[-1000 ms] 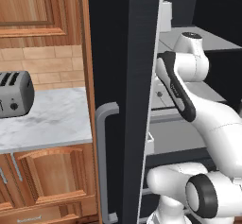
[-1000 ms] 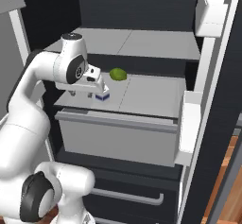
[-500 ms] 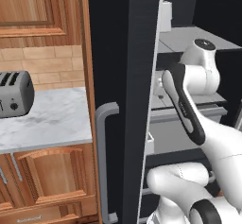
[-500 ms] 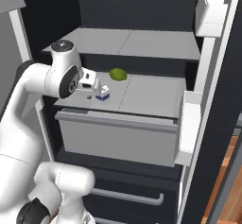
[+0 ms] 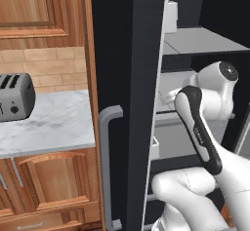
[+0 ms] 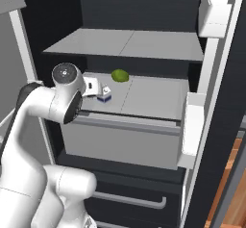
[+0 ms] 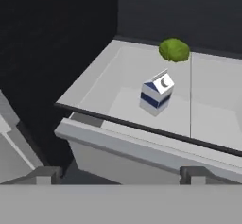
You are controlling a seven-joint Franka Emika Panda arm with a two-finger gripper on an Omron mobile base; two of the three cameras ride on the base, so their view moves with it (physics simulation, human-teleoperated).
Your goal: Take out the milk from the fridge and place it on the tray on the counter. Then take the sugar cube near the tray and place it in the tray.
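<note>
**Open gripper short of the milk on the fridge shelf**

The small white gable-top milk carton with dark blue bands [image 7: 156, 95] stands upright on the grey middle shelf [image 7: 118, 72] inside the tall black fridge [image 6: 144, 6], toward the left half of that shelf as the right base view shows it [image 6: 104, 95]; nothing touches it. Behind it, toward the back of the same shelf and well apart from it, lies a small rounded green item [image 7: 174, 49], also seen in the right base view [image 6: 120, 75]; what it is cannot be told.

The white two-finger gripper [image 7: 120, 174] has its jaws spread wide and holds nothing; its two small dark fingertips [image 7: 47, 175] stand far apart at the bottom of the hand view, on the near side of the shelf's front edge, with the carton beyond them and between their lines. In the right base view the hand [image 6: 93, 86] sits just left of the carton, close to it; whether they touch cannot be told there.

In the left base view the fridge's black door with its grey curved bar handle [image 5: 106, 166] stands open; left of it lies the white-grey veined marble counter [image 5: 53, 123] over brown wooden cabinets [image 5: 49, 186], with a silver toaster [image 5: 14, 98] on it.
</note>
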